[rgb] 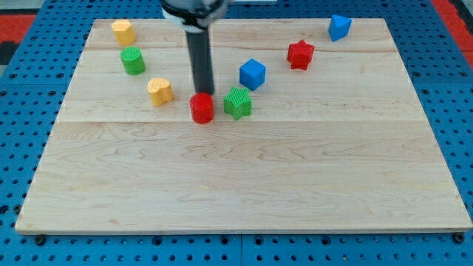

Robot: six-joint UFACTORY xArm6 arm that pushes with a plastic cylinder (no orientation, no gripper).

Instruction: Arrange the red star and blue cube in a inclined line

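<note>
My tip [202, 93] just behind red cyl. [202, 108]

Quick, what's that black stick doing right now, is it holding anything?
My tip: no gripper, holds nothing; it sits just behind the red cylinder.

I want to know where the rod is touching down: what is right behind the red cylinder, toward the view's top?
Directly behind the red cylinder stands the dark rod; my tip only lines up with the cylinder's top edge in this view. Whether they touch cannot be seen, since the cylinder covers the board just behind it.
</note>
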